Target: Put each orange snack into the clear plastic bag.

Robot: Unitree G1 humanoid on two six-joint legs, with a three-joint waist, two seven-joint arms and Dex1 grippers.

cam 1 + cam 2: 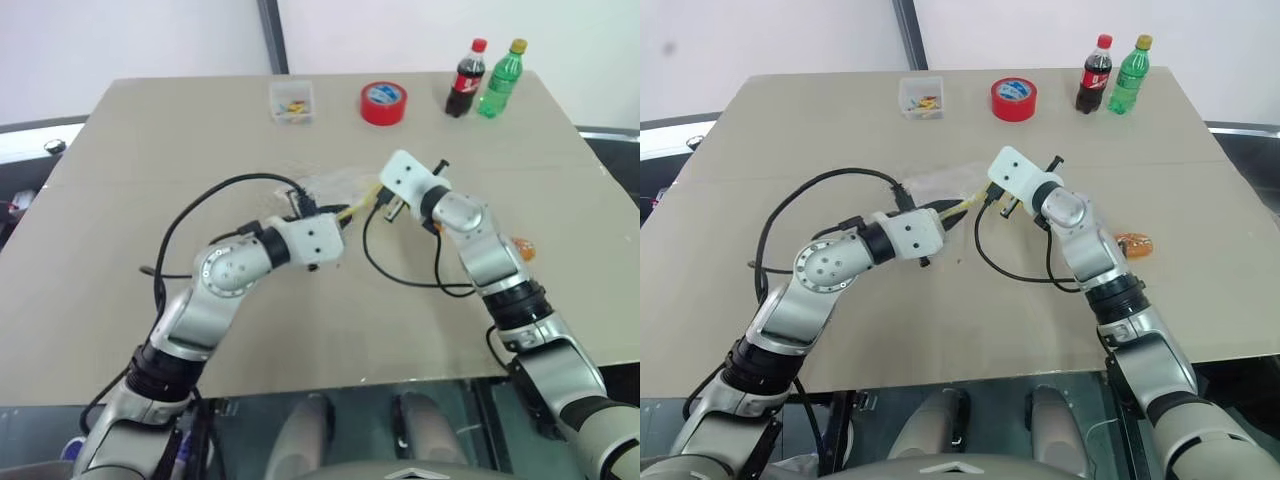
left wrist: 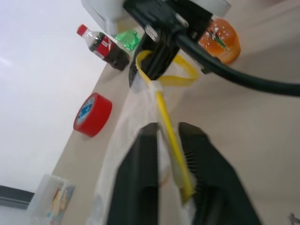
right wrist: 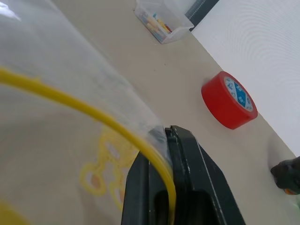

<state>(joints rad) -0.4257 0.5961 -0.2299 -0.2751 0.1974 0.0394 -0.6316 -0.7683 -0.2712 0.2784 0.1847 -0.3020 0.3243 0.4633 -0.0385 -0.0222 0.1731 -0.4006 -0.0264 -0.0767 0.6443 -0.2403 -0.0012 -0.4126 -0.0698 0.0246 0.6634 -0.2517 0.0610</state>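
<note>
Both arms met over the middle of the table, sharing the clear plastic bag between them. The left gripper had its jaws closed narrow on the bag's yellow seal strip, and the right gripper had its jaws pinched tight on the same strip at the other end, so the film hung stretched between them just above the tabletop. One orange snack lay on the table just beside the right forearm, on its outer side. At the far edge stood a small clear box, a red tape roll, a cola bottle and a green bottle.
</note>
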